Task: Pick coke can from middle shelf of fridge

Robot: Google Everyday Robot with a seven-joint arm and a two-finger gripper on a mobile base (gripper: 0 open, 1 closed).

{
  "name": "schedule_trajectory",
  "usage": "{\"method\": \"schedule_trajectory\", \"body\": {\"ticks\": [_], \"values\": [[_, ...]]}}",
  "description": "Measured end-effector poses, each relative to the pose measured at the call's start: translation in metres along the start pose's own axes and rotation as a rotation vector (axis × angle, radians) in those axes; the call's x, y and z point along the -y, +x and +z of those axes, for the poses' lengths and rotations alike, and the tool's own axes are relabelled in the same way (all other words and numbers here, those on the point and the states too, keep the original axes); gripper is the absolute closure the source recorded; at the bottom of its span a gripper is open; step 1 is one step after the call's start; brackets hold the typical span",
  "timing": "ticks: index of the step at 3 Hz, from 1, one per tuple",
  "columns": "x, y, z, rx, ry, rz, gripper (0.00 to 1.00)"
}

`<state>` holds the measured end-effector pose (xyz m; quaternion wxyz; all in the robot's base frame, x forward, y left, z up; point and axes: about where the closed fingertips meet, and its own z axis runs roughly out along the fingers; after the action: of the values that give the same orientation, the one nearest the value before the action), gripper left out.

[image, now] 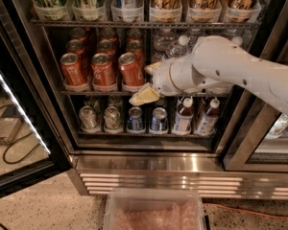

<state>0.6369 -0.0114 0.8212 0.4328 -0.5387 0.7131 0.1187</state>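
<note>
Inside glass-fronted fridge, at thin wire middle shelf: cream end effector spread wide, just beside cylindrical red coke can.

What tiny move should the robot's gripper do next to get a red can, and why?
Probably slide the gripper a little left, so its fingers go around the nearest coke can, the front right one in the red row on the middle shelf. The gripper looks open and sits just beside that can, not yet around it.
</note>
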Motion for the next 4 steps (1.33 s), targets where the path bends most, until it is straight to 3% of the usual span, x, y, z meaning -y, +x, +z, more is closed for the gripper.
{"method": "schedule_trajectory", "body": {"ticks": [1, 2, 4], "values": [[-0.035, 0.001, 0.019, 0.023, -0.089, 0.057, 0.29], [-0.047, -0.001, 0.024, 0.035, -0.121, 0.073, 0.28], [-0.044, 0.000, 0.015, 0.035, -0.122, 0.073, 0.29]]}}
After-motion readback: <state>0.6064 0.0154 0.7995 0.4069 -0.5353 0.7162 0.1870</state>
